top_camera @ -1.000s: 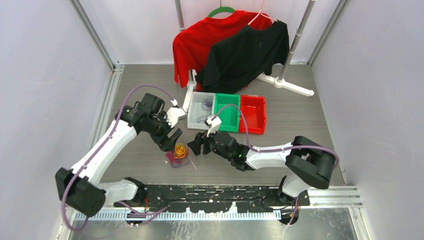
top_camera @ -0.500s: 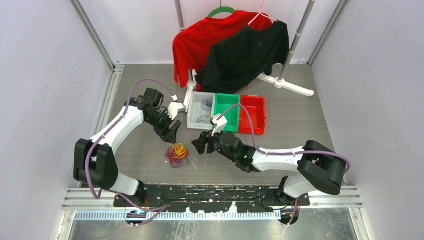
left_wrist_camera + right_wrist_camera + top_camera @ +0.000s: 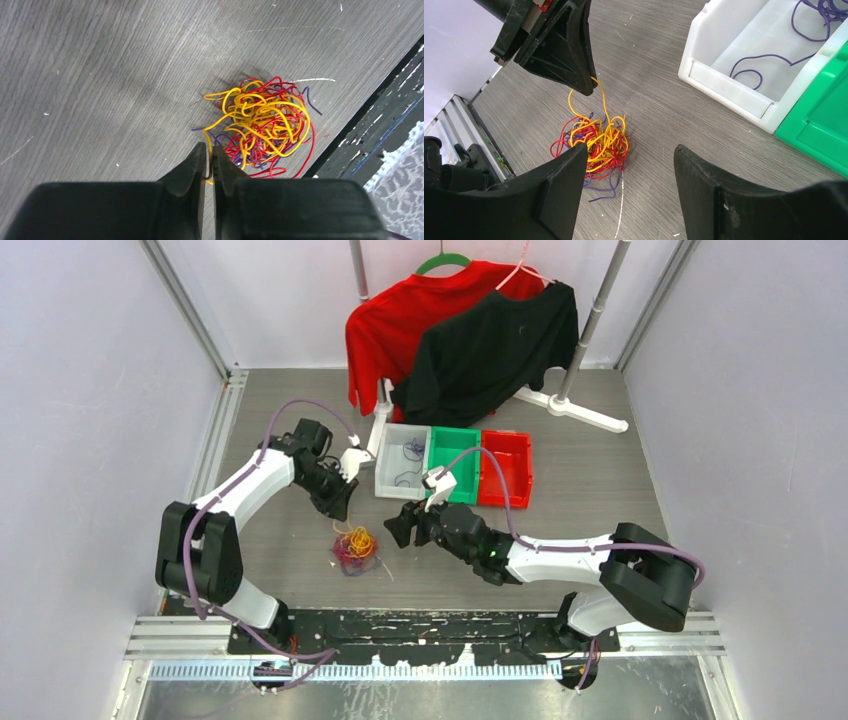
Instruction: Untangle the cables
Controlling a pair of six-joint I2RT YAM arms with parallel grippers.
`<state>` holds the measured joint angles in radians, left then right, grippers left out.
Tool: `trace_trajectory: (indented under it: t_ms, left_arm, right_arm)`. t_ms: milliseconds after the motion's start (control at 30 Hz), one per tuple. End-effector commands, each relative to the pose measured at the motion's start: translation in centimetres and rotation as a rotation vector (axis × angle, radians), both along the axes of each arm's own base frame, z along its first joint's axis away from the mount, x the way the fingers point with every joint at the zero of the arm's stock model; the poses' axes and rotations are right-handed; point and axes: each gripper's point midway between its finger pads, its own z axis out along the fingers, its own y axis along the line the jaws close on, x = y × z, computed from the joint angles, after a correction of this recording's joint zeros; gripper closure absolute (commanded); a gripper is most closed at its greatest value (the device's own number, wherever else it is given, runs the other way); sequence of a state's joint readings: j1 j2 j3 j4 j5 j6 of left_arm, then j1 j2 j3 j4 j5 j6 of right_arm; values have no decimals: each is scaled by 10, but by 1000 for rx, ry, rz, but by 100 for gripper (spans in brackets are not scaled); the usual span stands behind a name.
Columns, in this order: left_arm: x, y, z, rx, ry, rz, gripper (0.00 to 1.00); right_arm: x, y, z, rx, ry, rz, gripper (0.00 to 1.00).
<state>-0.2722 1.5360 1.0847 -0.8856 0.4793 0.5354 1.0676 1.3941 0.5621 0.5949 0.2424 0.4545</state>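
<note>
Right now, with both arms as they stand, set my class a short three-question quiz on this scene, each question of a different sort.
1. True or false: the left gripper pinches a yellow wire leading up from the tangle.
2. Which holds purple wires? A the white bin; B the green one; C the red one.
3. Fill in: the right gripper has its jaws ____.
Key: 1 true; 2 A; 3 open.
</note>
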Motion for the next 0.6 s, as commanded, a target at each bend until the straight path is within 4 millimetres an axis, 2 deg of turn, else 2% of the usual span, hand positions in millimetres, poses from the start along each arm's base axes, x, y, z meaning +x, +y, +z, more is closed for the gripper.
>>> trace_trajectory:
  t_ms: [0,33,167,333,467,567]
  left_arm:
    - [6,0,9,-7,-30,12,96]
    - [7,1,16,-2,-39,33,100]
    - [7,-1,64,-34,-90,124,100]
    - [-15,-11,120,-142,-103,189,100]
    - [-41,-19,152,-237,-94,181,100]
    - [-54,-25,166,-292,-86,162,100]
  right_arm:
    - [4,3,28,75,-44,-14,32]
    - [5,4,29,81,-46,-15,32]
    - [10,18,40,113,-73,-8,31]
    - [17,43,65,133,-142,15,28]
    - [17,59,80,158,-164,49,28]
    - [15,66,95,188,-180,65,27]
